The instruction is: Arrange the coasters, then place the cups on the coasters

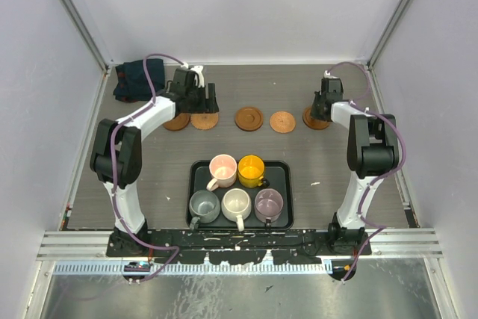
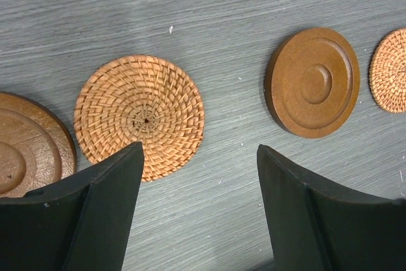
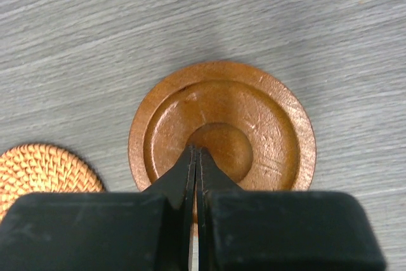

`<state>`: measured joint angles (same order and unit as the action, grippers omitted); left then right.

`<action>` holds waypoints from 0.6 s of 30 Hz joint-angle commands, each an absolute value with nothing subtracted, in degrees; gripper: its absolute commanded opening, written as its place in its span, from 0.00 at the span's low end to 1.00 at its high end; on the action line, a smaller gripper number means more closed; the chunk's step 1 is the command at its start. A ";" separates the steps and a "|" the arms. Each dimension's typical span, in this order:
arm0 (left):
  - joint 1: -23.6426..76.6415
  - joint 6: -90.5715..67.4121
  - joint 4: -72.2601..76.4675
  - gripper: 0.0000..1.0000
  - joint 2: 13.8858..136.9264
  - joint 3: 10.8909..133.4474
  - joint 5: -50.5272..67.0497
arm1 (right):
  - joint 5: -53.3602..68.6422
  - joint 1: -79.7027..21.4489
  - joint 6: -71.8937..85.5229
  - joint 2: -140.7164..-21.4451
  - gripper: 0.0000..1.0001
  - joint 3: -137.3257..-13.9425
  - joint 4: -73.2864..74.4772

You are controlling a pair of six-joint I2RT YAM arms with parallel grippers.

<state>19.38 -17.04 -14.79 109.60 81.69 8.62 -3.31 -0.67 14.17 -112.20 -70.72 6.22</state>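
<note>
Brown coasters [image 1: 249, 118] five; cups [image 1: 237, 202] five; tray [image 1: 279, 175] one.

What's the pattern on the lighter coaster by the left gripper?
The coaster is woven, light orange-brown, radiating from its centre; clearest in the left wrist view.

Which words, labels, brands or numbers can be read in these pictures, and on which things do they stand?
None can be read in any view.
The coasters, cups, black tray, left gripper and right gripper show no word, label, number or sign.
</note>
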 commanded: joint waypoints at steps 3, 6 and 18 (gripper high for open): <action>19.01 -15.44 -11.88 0.71 109.82 80.51 8.29 | -2.19 -1.86 11.46 -103.82 0.02 -70.38 6.44; 18.99 -15.06 -12.03 0.70 110.81 80.45 8.26 | -1.72 -2.82 11.21 -101.27 0.02 -69.37 6.27; 19.03 -15.33 -13.43 0.69 116.50 83.21 8.94 | -3.33 -12.38 9.87 -99.72 0.03 -65.86 8.49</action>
